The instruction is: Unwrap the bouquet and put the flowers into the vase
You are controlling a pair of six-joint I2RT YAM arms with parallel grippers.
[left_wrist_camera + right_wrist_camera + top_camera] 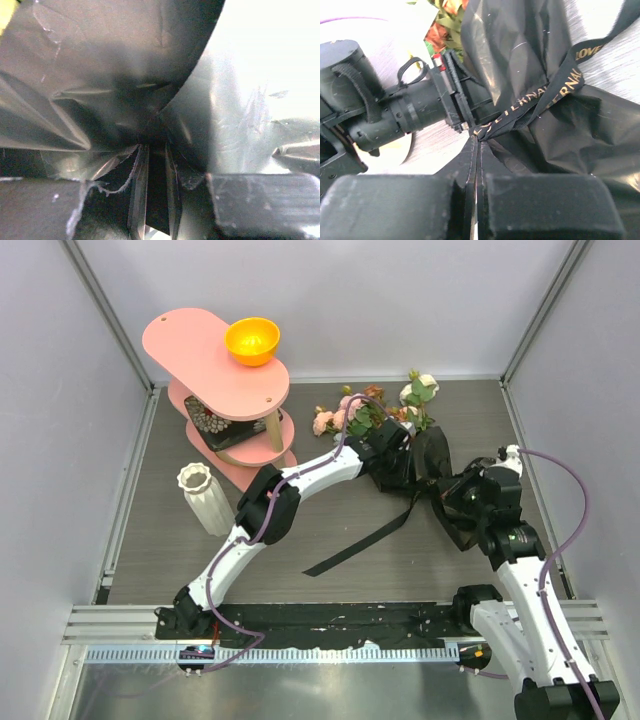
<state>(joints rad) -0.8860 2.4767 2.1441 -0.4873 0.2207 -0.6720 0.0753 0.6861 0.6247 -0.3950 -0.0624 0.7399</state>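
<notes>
Seen from my right wrist camera: gold capitals on the black ribbon (555, 92) read "ETERNAL" and "LOVE", partly lost in the twist. My right fingers (540, 205) are pressed flat together on that ribbon's end, and my left fingers (260, 205) grip folds of the glossy black wrapping sheet (100, 75). Seen from above, the bouquet (415, 460) lies on its side at 2 o'clock on the grey wood-grain tabletop (170, 550), its flowers (345, 415) pointing toward 11 and a loose ribbon tail running toward 7. The white ribbed vase (205, 498) stands upright at 9 o'clock, well apart. A pink two-tier stand (200, 350) at 10 carries an orange bowl (251, 340). Plain white walls (400, 300) enclose three sides, and a metal rail (330, 618) edges 6 o'clock.
</notes>
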